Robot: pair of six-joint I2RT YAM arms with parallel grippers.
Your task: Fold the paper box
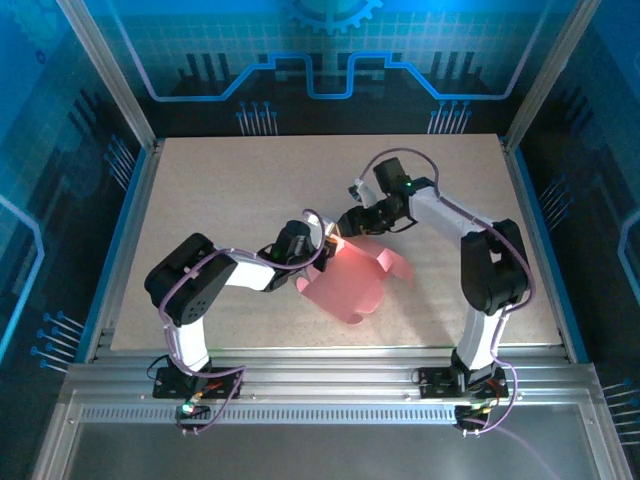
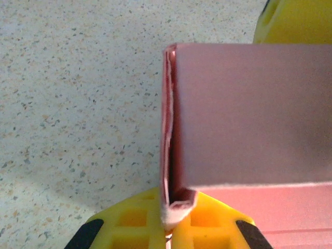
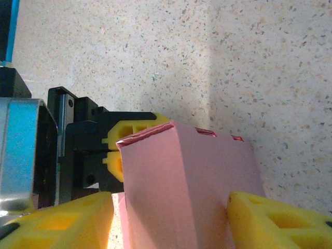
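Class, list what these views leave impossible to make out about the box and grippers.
- Top external: how the left gripper and right gripper touch the paper box, too small.
- Left wrist: the box's right side, cut off by the frame edge.
- Right wrist: whether the right gripper grips; the bottom edge cuts its fingers.

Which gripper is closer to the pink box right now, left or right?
Left. The left gripper is shut on the paper box at its folded edge. The right gripper straddles an upright panel, jaws apart, apparently not clamping it.
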